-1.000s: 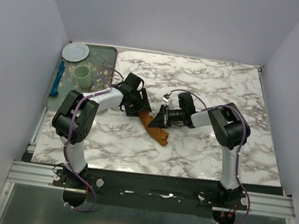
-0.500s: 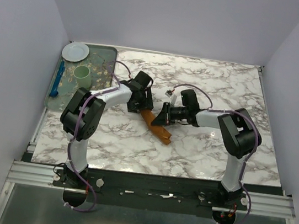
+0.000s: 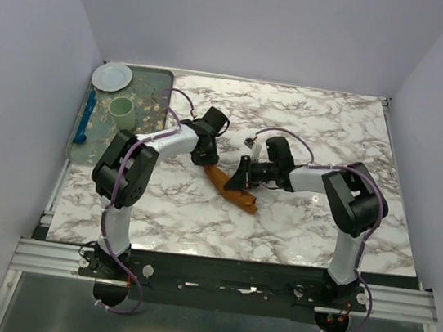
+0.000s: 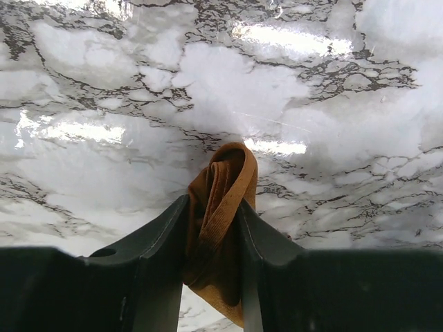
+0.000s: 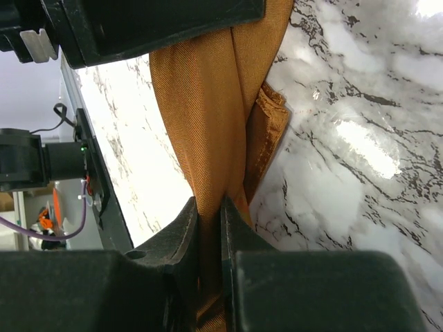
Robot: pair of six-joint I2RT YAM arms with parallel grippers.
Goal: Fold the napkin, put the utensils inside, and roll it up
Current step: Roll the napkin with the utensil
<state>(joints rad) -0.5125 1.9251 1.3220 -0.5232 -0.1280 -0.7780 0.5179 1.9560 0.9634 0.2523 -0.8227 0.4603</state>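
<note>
Marble table (image 3: pixel 325 131), white with grey veining. Green-grey tray (image 3: pixel 147 81) sits in the far left corner of the table. Rust-orange napkin (image 3: pixel 243 202) lies bunched into a long narrow strip around the middle of the table, slanting from far left to near right, well apart from the tray. Left gripper (image 3: pixel 204 157) is at the strip's far left end. In the left wrist view the gripper (image 4: pixel 213 207) has both fingers pressed against a folded loop of napkin (image 4: pixel 225 180), pinching it, with the loop sticking out past the tips just above the marble. Right gripper (image 3: pixel 238 181) is at the middle of the strip. In the right wrist view the gripper (image 5: pixel 210 207) has its fingers nearly together with napkin (image 5: pixel 208 104) clamped between them. On the tray: white plate (image 3: pixel 113 76) at the far edge, pale green cup (image 3: pixel 122 109) mid-tray, blue utensil (image 3: pixel 86 116) along the left rim.
</note>
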